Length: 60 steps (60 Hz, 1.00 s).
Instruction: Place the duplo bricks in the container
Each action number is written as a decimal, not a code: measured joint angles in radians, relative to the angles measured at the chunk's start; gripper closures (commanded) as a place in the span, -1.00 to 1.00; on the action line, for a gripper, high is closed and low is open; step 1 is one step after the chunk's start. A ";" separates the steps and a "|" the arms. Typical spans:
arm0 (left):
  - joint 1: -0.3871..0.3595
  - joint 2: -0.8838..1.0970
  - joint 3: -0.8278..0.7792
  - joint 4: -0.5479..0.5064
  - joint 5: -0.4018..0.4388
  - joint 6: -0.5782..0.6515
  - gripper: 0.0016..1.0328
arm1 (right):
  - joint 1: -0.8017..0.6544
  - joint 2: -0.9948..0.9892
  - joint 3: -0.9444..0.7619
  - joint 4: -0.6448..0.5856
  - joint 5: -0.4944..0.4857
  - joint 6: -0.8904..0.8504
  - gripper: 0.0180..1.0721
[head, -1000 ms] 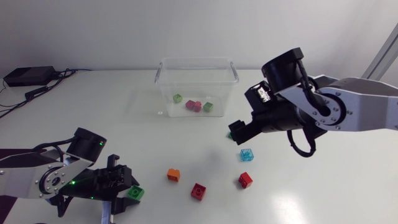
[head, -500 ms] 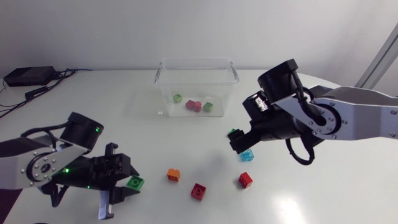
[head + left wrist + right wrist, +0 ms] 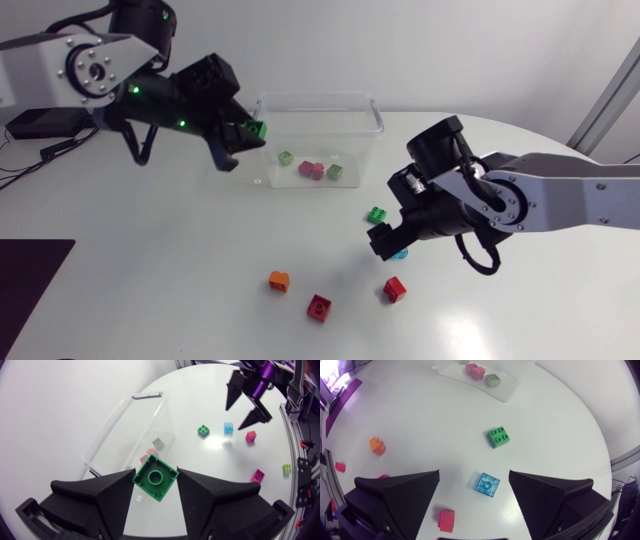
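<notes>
My left gripper [image 3: 247,137] is shut on a green brick [image 3: 257,129] and holds it in the air by the left rim of the clear container [image 3: 372,106]. In the left wrist view the green brick [image 3: 155,477] sits with its hollow underside facing the camera between the fingers, above the container [image 3: 120,425]. Four bricks lie inside: green [image 3: 285,157], pink [image 3: 311,169], pink, green [image 3: 335,172]. My right gripper [image 3: 388,243] stands open low over a blue brick [image 3: 400,254]; the blue brick [image 3: 487,483] lies between its fingers, untouched.
Loose on the table are a green brick [image 3: 377,214], an orange brick [image 3: 279,282] and two red bricks [image 3: 319,307] [image 3: 395,289]. A black box [image 3: 40,122] with cables sits at the far left. A dark mat [image 3: 30,290] covers the front left corner.
My left arm has lifted the green brick off the front-left table and carried it up and back to the container's left rim. My right gripper has come down and forward over the blue brick.
</notes>
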 measured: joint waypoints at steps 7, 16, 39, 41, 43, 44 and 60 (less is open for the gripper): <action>-0.008 0.113 0.138 0.032 0.000 -0.068 0.47 | -0.005 0.005 -0.011 0.002 0.000 0.000 -0.91; -0.009 0.254 0.294 0.045 0.000 -0.121 0.47 | -0.013 0.019 -0.012 0.004 0.000 0.000 -0.91; 0.003 0.544 0.613 0.044 -0.009 -0.179 -0.53 | -0.018 0.053 -0.012 0.012 0.000 0.000 -0.91; 0.006 0.560 0.618 0.043 -0.009 -0.181 -0.57 | -0.018 0.053 -0.011 0.013 0.000 0.000 -0.91; 0.008 0.562 0.618 0.034 -0.009 -0.181 -0.62 | -0.018 0.053 -0.011 0.013 0.000 0.000 -0.91; 0.008 0.562 0.618 0.028 -0.009 -0.181 -0.65 | -0.019 0.053 -0.011 0.012 0.000 0.000 -0.91; 0.026 0.460 0.557 0.029 -0.008 -0.203 -0.84 | -0.038 0.136 0.050 0.031 0.011 0.000 -0.91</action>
